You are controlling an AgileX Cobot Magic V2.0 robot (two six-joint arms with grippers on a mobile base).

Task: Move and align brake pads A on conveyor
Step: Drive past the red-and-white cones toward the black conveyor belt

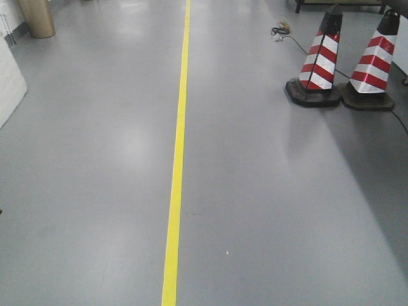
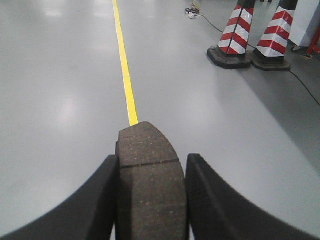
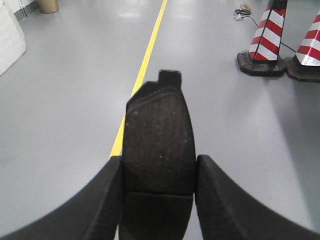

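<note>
In the left wrist view a dark grey-brown brake pad (image 2: 150,170) with a centre groove sticks out forward above the floor, and my left gripper (image 2: 151,172) is shut on its two long edges. In the right wrist view a second, darker brake pad (image 3: 159,135) with a small tab at its far end is pinched the same way by my right gripper (image 3: 159,172), shut on it. Both pads hang over grey floor. The conveyor is out of view in all three views. Neither gripper shows in the front-facing view.
Grey floor (image 1: 95,159) stretches ahead with a yellow line (image 1: 176,166) running away down the middle. Two red-and-white striped cones (image 1: 322,57) stand at the far right beside a black cable (image 1: 290,38). A tan cylinder (image 1: 37,18) stands far left.
</note>
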